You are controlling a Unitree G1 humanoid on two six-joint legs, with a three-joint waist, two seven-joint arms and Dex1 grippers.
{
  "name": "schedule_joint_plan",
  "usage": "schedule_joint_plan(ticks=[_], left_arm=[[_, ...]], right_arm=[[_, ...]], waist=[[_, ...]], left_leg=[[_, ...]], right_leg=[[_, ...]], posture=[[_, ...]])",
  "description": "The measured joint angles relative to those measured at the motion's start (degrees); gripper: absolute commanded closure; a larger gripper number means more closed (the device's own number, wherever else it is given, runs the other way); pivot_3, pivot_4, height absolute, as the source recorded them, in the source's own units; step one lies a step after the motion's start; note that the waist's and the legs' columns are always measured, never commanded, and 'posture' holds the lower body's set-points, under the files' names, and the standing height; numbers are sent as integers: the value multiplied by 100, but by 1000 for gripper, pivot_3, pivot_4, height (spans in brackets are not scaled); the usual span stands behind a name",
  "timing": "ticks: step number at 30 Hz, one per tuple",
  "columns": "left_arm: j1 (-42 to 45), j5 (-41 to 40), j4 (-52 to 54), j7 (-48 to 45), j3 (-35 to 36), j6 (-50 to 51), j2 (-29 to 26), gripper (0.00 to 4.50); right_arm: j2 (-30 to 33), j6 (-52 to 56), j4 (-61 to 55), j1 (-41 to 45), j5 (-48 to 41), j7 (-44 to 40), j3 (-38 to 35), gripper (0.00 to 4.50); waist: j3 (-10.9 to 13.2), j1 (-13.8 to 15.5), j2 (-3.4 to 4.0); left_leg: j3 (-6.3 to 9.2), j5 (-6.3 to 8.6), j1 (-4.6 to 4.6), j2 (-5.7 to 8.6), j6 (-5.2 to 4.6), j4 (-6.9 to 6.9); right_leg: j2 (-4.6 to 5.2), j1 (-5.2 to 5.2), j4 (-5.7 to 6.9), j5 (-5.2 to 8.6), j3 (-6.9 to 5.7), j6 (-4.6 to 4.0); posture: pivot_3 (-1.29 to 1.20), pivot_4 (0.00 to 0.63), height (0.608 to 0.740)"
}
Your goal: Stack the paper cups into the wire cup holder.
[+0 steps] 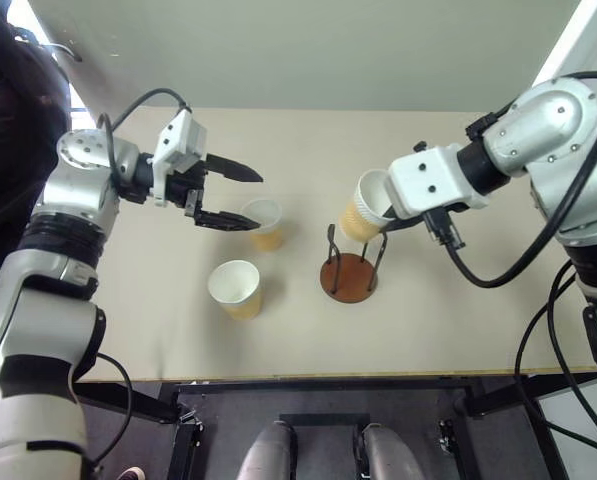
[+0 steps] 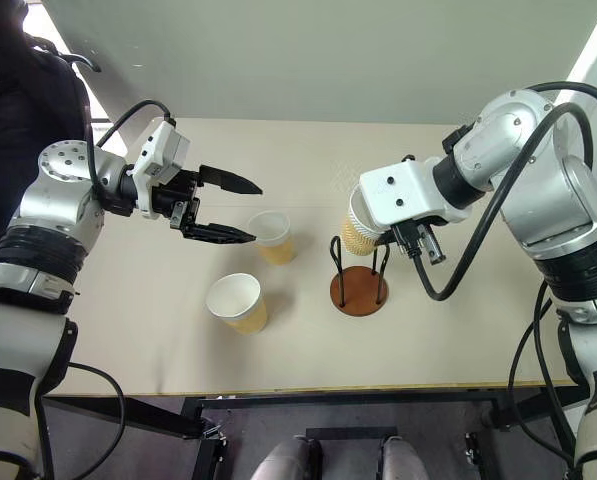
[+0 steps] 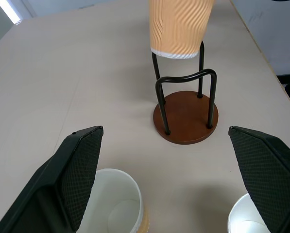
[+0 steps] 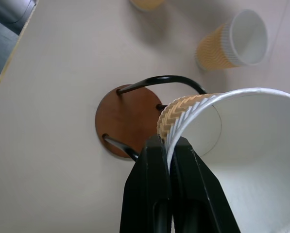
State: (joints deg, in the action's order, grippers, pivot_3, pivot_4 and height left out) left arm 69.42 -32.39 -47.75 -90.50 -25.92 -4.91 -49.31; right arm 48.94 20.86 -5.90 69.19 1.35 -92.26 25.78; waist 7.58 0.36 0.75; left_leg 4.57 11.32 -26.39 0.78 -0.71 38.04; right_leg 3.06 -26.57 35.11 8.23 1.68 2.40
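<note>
Your right gripper had its jaws pressed together on the rim wall of one paper cup — one finger inside, one outside. That pinch let the held cup hang tilted, mouth up, its base just above the two wire loops of the wire cup holder, which I judge was the line-up for lowering it in; whether it touched a loop I could not tell.

Your left gripper had its jaws spread wide and empty, hovering over the far cup — apparently staged for the next pick.

The near cup stood apart from it on the bench, left of the holder.

The cups looked rippled and yellow-tan outside, white inside; the holder was a reddish-brown disc with dark upright wires, nothing in it yet.
</note>
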Motion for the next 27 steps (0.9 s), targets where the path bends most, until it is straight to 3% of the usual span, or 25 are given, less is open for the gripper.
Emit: schedule_joint_plan(ticks=[21,24,27], left_arm=[[-1,3,203,-5,13,116,-2,45],[-2,4,277,-7,17,137,-2,45],[-2,7,278,-8,20,154,-2,45]], right_arm=[[-60,-440,14,-120,211,11,150,4481],[-60,-514,20,-130,262,3,150,3903],[-58,-569,43,-137,280,0,151,2877]], waist=[[0,-4,0],[0,-7,0],[0,-10,-1]], left_leg=[[-1,-1,1,-4,1,2],[-3,-1,2,-5,1,1],[-3,-1,2,-7,2,2]], right_leg=[[-1,0,3,0,-2,-1],[-2,1,3,0,-3,-1],[-3,0,4,-1,-2,-1]], posture=[[0,150,740],[0,150,740],[0,150,740]])
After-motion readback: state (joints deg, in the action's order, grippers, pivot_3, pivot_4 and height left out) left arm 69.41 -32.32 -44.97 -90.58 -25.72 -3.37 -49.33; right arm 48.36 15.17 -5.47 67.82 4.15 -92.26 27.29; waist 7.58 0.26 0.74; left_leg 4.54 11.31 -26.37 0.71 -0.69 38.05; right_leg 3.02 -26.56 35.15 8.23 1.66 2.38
